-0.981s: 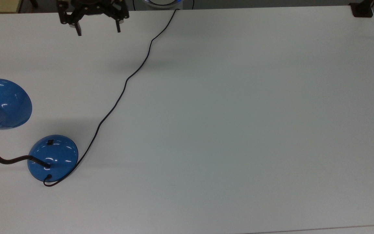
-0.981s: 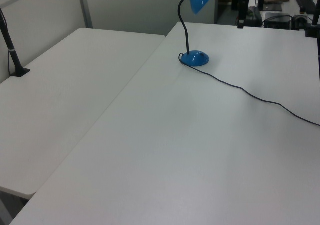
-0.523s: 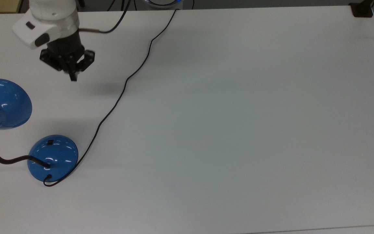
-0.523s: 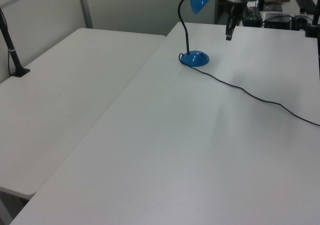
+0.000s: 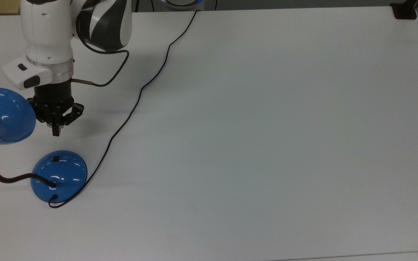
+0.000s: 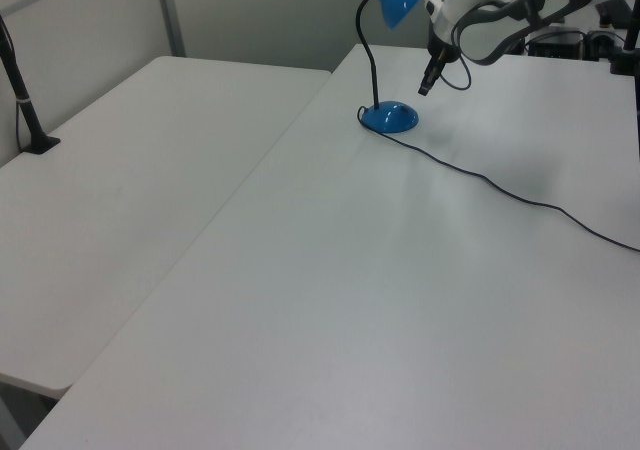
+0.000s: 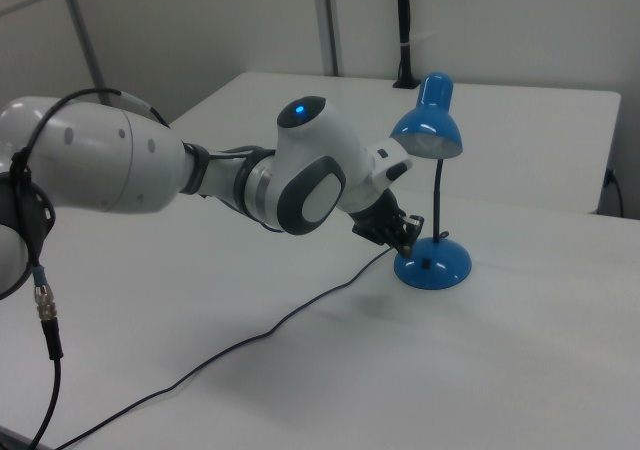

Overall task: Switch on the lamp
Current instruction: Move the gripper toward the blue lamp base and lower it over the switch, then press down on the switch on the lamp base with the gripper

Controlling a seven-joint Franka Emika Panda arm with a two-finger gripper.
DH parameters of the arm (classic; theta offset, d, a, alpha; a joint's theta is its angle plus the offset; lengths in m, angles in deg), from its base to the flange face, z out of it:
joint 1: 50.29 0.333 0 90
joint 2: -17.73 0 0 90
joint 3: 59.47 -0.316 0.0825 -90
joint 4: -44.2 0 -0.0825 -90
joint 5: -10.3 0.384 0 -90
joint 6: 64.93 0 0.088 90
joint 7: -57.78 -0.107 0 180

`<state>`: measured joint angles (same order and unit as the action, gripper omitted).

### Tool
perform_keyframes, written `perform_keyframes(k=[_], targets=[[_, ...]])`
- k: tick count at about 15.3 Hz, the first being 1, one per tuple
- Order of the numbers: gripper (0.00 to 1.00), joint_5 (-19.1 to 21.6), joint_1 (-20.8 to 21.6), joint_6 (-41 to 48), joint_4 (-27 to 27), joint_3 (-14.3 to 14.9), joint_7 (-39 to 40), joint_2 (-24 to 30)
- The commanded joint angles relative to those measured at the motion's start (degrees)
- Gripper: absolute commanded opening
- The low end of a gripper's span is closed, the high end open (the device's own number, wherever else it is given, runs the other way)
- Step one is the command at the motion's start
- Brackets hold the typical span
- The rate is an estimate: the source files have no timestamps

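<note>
**Gripper poised above the blue lamp's base**

The gripper [image 5: 55, 131] has its two fingers pressed together into one narrow tip, with nothing between them. It hangs in the air, pointing down, just short of the lamp's base [image 5: 59, 176]; in the top view the tip sits a little above the small black switch [image 5: 55, 158] on the dome, not touching it. In the right view the gripper [image 7: 410, 232] is just to the left of the base [image 7: 432, 262] and slightly higher.

Behind it, the white arm [image 5: 47, 43] reaches in from the top view's upper left.

The desk lamp stands near the top view's left edge of the white table [image 5: 267, 127]. Its black gooseneck [image 5: 2, 175] curves up to the blue bell-shaped shade [image 5: 2, 116], which sits right beside the gripper. The thin black cord [image 5: 136, 98] runs from the base across the table to the far edge.
</note>
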<state>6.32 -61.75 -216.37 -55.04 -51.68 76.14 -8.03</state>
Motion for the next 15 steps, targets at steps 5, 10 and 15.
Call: perform_keyframes(k=[5,10,15], targets=[[0.00,7.49,-1.29,-6.59,8.51,0.38,-1.22,-8.34],[0.00,8.02,-1.20,-6.85,10.37,0.29,-1.14,-10.98],[0.00,8.02,-0.76,-7.03,10.55,0.20,-1.22,-12.47]])
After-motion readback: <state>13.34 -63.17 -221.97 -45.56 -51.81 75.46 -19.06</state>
